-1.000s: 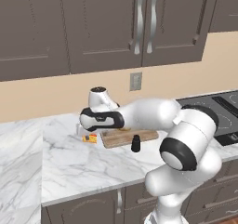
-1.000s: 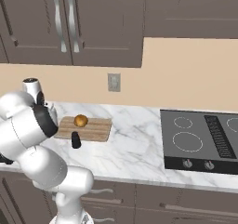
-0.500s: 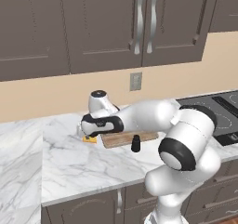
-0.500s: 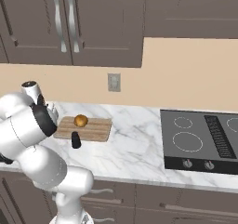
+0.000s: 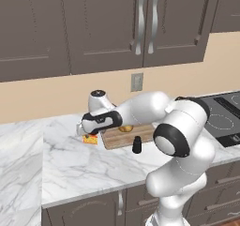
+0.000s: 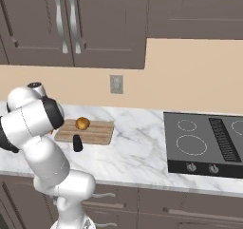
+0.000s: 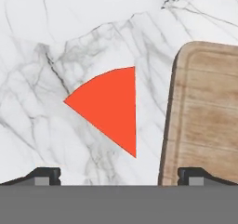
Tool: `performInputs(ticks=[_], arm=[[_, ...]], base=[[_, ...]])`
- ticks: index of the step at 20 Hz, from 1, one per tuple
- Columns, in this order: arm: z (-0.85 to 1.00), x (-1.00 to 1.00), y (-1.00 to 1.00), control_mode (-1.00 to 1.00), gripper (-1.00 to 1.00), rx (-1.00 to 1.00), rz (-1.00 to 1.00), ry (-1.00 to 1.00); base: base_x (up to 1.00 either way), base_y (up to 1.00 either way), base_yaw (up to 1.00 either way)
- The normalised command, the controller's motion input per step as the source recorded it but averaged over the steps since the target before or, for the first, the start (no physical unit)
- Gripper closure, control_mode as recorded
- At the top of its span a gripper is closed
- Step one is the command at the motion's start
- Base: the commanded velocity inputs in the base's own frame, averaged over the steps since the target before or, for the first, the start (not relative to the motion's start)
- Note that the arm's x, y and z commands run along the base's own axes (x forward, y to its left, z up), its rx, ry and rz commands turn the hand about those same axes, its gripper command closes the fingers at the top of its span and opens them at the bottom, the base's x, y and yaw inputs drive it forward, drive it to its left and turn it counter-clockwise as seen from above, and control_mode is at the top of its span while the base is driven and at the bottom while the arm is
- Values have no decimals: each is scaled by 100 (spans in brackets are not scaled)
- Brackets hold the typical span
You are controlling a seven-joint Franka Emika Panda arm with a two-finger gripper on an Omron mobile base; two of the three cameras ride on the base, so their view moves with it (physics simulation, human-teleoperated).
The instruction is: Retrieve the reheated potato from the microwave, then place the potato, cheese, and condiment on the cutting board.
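The cheese (image 7: 109, 109), an orange-red wedge, lies flat on the marble counter just left of the cutting board (image 7: 207, 116). My gripper (image 7: 120, 176) hangs open right above the wedge, its fingertips (image 7: 44, 174) spread wider than the cheese and holding nothing. From the left base view the gripper (image 5: 86, 129) hovers low over the cheese (image 5: 90, 139) at the board's (image 5: 129, 136) left end. The potato (image 5: 125, 128) (image 6: 82, 123) rests on the board (image 6: 95, 133). The black condiment (image 5: 137, 145) (image 6: 77, 143) stands on the counter just in front of the board. The microwave is out of view.
A black cooktop (image 6: 204, 142) (image 5: 225, 119) is set into the counter to the right. A wall outlet (image 5: 137, 82) sits on the beige backsplash, with dark cabinets (image 5: 140, 28) above. Bare marble (image 5: 70, 169) stretches left and in front of the board.
The hand has stayed about where it was over the cheese, dipping and then rising a little. The jaws stay open; potato, condiment and board are unmoved.
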Motion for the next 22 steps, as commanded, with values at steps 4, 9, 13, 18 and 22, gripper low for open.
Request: performInputs(ticks=[4,9,13,18,22], arm=[[-29,0,15,-100,-100,0,0,0],[-26,18,8,-100,-100,0,0,0],[-15,18,3,-100,-100,0,0,0],[-14,20,6,-100,-100,0,0,0],[-15,22,6,-100,-100,0,0,0]], base=[[0,0,0],[0,0,0],[0,0,0],[0,0,0],[0,0,0]])
